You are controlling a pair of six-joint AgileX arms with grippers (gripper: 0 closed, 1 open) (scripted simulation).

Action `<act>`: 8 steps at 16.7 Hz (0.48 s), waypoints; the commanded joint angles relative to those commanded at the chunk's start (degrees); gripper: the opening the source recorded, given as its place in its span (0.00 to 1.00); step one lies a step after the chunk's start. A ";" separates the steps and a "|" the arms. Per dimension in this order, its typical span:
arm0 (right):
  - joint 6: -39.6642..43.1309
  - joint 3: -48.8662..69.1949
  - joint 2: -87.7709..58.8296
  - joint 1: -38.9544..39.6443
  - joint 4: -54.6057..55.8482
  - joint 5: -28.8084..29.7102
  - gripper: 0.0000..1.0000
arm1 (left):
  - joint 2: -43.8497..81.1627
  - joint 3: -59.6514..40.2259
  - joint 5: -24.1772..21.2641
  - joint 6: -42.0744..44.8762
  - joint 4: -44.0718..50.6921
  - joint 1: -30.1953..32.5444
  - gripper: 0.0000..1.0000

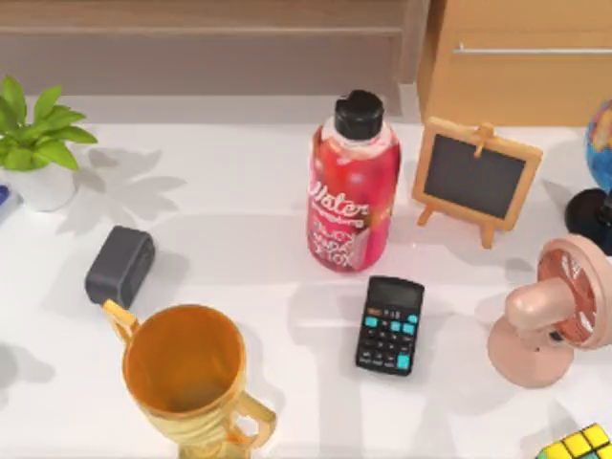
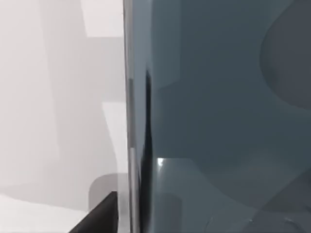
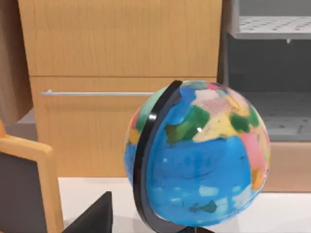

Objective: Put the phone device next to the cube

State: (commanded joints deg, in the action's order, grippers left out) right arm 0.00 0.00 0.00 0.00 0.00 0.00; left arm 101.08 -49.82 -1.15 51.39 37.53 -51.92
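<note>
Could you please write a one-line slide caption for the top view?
White table from above: red water bottle, black calculator, gold trophy cup, pink fan, chalkboard, with the cube at the lower right.

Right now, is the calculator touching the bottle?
Apart. Top view shows a strip of bare table between the calculator and the base of the bottle.

Cube (image 1: 578, 444) cut off; phone device (image 2: 218, 116) partial
</note>
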 joint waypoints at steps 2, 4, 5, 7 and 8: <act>0.00 0.00 0.00 0.00 0.00 0.00 1.00 | 0.00 0.00 0.00 0.00 0.00 0.00 0.62; 0.00 0.00 0.00 0.00 0.00 0.00 1.00 | 0.00 0.00 0.00 0.00 0.00 0.00 0.47; 0.00 0.00 0.00 0.00 0.00 0.00 1.00 | 0.00 0.00 0.00 0.00 0.00 0.00 0.40; 0.00 0.00 0.00 0.00 0.00 0.00 1.00 | 0.00 0.00 0.00 0.00 0.00 0.00 0.25; 0.00 0.00 0.00 0.00 0.00 0.00 1.00 | 0.00 0.00 0.00 0.00 0.00 0.00 0.17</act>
State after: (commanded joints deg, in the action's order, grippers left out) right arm 0.00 0.00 0.00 0.00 0.00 0.00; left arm 101.08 -49.82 -1.15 51.39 37.53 -51.92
